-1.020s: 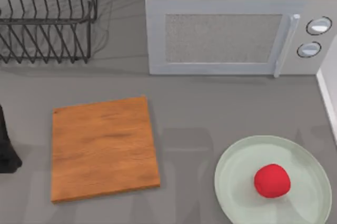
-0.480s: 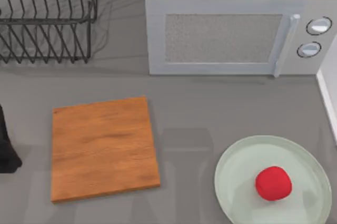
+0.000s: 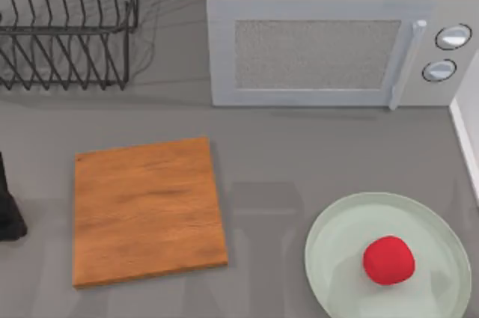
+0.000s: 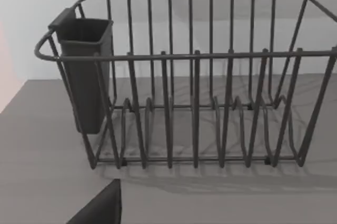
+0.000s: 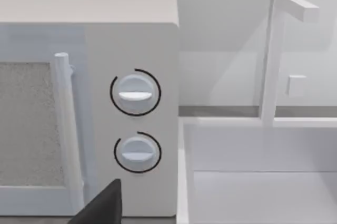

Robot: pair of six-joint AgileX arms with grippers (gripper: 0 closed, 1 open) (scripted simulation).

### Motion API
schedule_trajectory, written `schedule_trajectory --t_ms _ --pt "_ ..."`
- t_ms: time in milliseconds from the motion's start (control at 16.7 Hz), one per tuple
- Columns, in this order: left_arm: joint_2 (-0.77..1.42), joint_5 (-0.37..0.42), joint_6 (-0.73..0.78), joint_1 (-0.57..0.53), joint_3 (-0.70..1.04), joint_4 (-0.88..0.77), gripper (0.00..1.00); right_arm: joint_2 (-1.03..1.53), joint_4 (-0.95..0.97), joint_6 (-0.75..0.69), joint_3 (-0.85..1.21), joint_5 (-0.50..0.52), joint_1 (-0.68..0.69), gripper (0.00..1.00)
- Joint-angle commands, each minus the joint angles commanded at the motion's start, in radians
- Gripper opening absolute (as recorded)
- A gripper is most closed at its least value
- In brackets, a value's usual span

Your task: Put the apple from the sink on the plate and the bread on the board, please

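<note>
Apple sits on the plate at the table's near right, a little right of the plate's middle and touching nothing else, so I judge that half of the task done. What remains is the bread, and the coming move turns on which way it lies from a gripper; I cannot tell that from these views. The board, bare on top, lies flat at the table's left with its long axis running front to back, well apart from the plate. The left arm is parked at the table's left edge just beside the board, so it is the nearer arm for a placement there. A dark edge of the left gripper faces the wire dish rack; a dark edge of the right gripper faces the microwave and the white sink beside it. I cannot tell whether either gripper is spread or pressed together, and neither is holding anything that I can see.
</note>
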Motion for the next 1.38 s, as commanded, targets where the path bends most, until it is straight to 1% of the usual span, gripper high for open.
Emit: schedule_trajectory --t_ms 120,300,720,960,1200,1380 --pt "0.115 0.000 0.037 0.012 0.085 -0.073 1.00 0.000 0.000 0.000 0.000 0.000 0.000 1.00" --pt "0.346 0.000 0.109 0.035 0.249 -0.215 1.00 0.000 0.000 0.000 0.000 0.000 0.000 1.00" --pt "1.010 0.001 0.304 0.096 0.695 -0.601 1.00 0.000 0.000 0.000 0.000 0.000 0.000 1.00" --pt "1.350 0.001 0.400 0.126 0.915 -0.791 1.00 0.000 0.000 0.000 0.000 0.000 0.000 1.00" --pt "1.570 0.000 0.463 0.147 1.058 -0.916 1.00 0.000 0.000 0.000 0.000 0.000 0.000 1.00" --pt "1.625 0.000 0.480 0.152 1.097 -0.948 1.00 0.000 0.000 0.000 0.000 0.000 0.000 1.00"
